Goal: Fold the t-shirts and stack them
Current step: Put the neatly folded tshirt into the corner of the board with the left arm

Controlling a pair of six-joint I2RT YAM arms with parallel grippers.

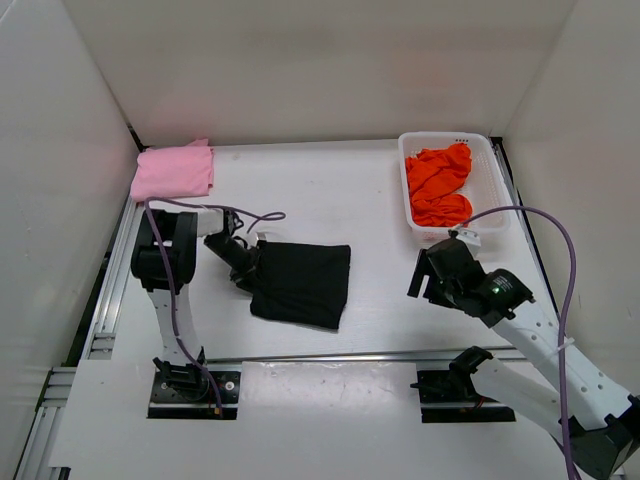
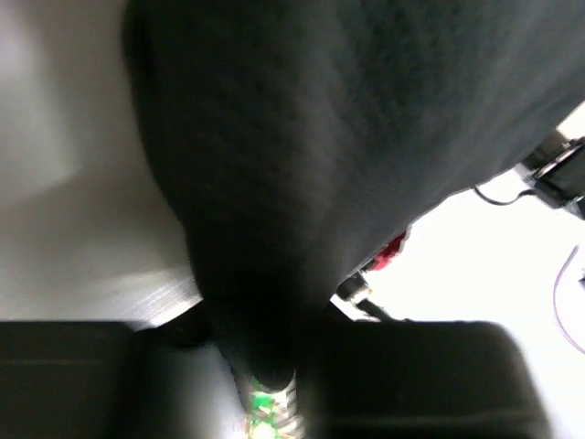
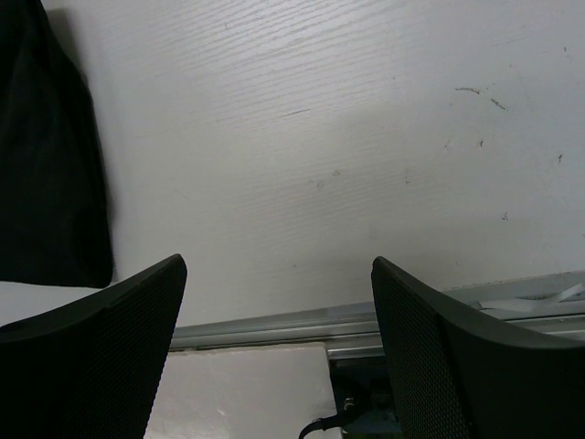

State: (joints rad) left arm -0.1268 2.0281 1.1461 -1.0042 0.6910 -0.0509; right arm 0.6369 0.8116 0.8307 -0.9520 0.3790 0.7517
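Observation:
A folded black t-shirt [image 1: 305, 283] lies on the white table [image 1: 330, 190] left of centre. My left gripper [image 1: 250, 272] is at its left edge; in the left wrist view the black t-shirt [image 2: 320, 137] fills the frame and narrows down into the left gripper [image 2: 265, 366], whose jaws are closed on the cloth. A folded light pink t-shirt [image 1: 172, 170] rests in the far left corner. The orange t-shirt [image 1: 440, 185] lies crumpled in the white basket [image 1: 449, 138]. My right gripper [image 1: 425, 275] [image 3: 279, 311] hovers open and holds nothing, with the black t-shirt's edge [image 3: 46, 155] to its left.
A metal rail [image 1: 380, 355] runs across the table near the arm bases. White walls close in the left, back and right sides. A purple cable [image 1: 255, 215] loops off the left arm beside the black t-shirt.

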